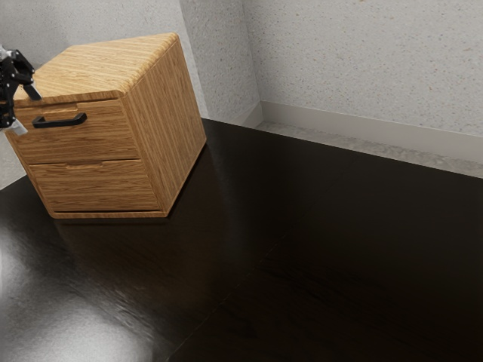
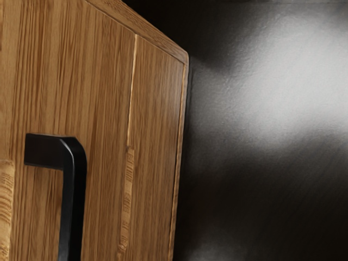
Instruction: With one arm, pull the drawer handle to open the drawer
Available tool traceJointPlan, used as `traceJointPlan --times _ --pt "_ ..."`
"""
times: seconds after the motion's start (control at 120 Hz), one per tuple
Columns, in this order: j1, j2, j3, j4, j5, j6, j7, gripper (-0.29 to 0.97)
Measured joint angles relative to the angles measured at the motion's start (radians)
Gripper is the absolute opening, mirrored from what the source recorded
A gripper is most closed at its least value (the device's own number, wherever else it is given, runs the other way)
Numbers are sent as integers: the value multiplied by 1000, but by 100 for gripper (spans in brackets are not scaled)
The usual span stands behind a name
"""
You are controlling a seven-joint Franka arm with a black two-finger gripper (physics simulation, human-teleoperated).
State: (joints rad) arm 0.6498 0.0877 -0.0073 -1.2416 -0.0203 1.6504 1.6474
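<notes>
End effector (image 1: 11,94) near one end of the upper drawer's (image 1: 83,143) black handle (image 1: 59,120); grip state cannot be determined; cabinet (image 1: 162,113) on worktop (image 1: 317,249)

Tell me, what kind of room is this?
Probably a bare simulated test room: a small light-wood two-drawer cabinet with a black bar handle sits on a glossy dark surface, beside plain grey speckled walls.

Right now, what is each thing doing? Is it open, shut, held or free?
Top drawer: looks shut, its front level with the one below.
Bottom drawer: shut.
Handle: free, nothing holds it.
Hand: near the handle's end, at the exterior view's left.
Cabinet: upright on the dark table.
</notes>
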Motion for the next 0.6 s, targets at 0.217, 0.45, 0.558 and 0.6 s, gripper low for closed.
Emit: traceJointPlan --times 0.217,0.45,0.558,0.6 --pt "-19 51 -9 50 -9 -5 25 68" --pt "3 78 -8 44 -10 0 45 68" --pt "10 82 -8 44 -11 2 52 68" --pt "12 83 -8 44 -11 2 55 68"
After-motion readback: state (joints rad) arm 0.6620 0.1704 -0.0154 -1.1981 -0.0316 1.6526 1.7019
